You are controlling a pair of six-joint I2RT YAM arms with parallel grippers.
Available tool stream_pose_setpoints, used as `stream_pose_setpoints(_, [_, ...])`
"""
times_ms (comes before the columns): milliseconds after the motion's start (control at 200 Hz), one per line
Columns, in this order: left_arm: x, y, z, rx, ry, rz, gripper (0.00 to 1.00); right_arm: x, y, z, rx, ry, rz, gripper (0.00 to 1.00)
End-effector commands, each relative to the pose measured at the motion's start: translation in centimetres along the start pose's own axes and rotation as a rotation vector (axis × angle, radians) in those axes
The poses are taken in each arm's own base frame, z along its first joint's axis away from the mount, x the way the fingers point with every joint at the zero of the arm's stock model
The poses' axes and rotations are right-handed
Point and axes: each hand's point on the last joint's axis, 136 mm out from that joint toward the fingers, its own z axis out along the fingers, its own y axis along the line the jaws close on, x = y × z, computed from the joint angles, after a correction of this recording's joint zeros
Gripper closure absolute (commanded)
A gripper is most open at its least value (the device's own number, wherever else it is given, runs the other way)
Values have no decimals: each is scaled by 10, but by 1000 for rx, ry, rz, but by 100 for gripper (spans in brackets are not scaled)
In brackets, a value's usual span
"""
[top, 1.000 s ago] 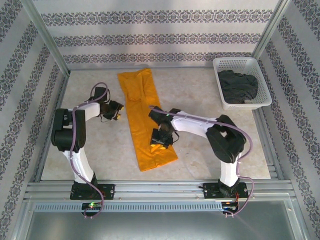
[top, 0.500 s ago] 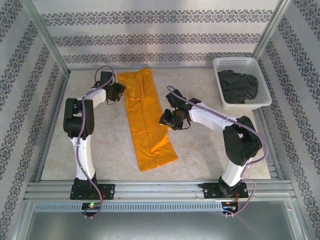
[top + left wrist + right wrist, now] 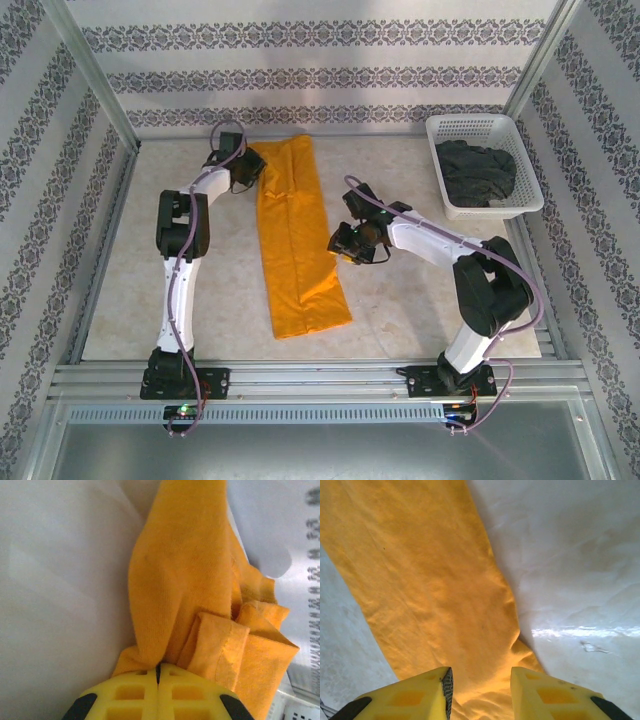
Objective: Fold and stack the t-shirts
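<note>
Orange-yellow t-shirt (image 3: 295,240): folded lengthwise into a long narrow strip, laid flat on the pale surface (image 3: 400,310), running from the far edge toward the near one, left of centre. Slightly wrinkled along the right edge at mid-length, near end squared off.

Left fingers (image 3: 250,166): at the strip's far left corner, pressed together on bunched cloth. From the left wrist, yellow pads (image 3: 190,690) shut tight, a fold of orange fabric pinched in the seam between them, a hemmed layer doubled up just to the right.

Right fingers (image 3: 346,243): held apart at the strip's right edge, about halfway along. From the right wrist, rumpled cloth edge lying in the gap between the two yellow tips; contact with the fabric impossible to tell.

Dark grey t-shirt (image 3: 478,172): crumpled inside the white lattice basket (image 3: 468,120) at the far right corner of the surface, well apart from the orange strip and both arms.
</note>
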Motion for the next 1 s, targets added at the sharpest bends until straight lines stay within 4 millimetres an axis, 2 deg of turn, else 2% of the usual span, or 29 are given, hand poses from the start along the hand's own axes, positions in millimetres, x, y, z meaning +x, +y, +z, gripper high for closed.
stream_pose_setpoints(0, [31,-6,21,-1,75,-5,96,-5,-3,-12,-18,-15,0,62])
stream_pose_setpoints(85, [30,-18,25,22,84,0,95,-6,-8,-14,-14,-22,4,63])
stream_pose_setpoints(140, [27,-24,24,28,86,8,89,-6,-13,-14,-5,-24,8,62])
stream_pose_setpoints(225, [17,-31,8,-3,60,47,61,-1,-19,-13,-2,-23,10,62])
stream_pose_setpoints(295, [5,-42,-23,-32,11,87,48,9,-28,-9,16,-9,4,62])
stream_pose_setpoints(340, [2,-37,-46,-88,-18,103,41,17,-33,-8,31,-2,-10,62])
stream_pose_setpoints(395, [2,-27,-77,-150,-41,118,40,28,-39,-7,55,12,-38,62])
stream_pose_setpoints(460, [16,-16,-114,-200,-33,134,41,44,-44,-7,86,29,-96,62])
stream_pose_setpoints(550, [62,18,-156,-263,66,140,44,71,-47,-7,143,70,-210,60])
stream_pose_setpoints(679, [155,79,-216,-387,304,153,47,109,-59,-3,236,148,-306,58])
stream_pose_setpoints(784, [221,120,-268,-462,464,189,47,128,-69,0,310,179,-339,56])
stream_pose_setpoints(899, [285,145,-307,-449,632,167,48,142,-71,8,349,200,-348,55])
stream_pose_setpoints(994, [320,150,-328,-440,726,204,48,151,-73,19,371,222,-338,56])
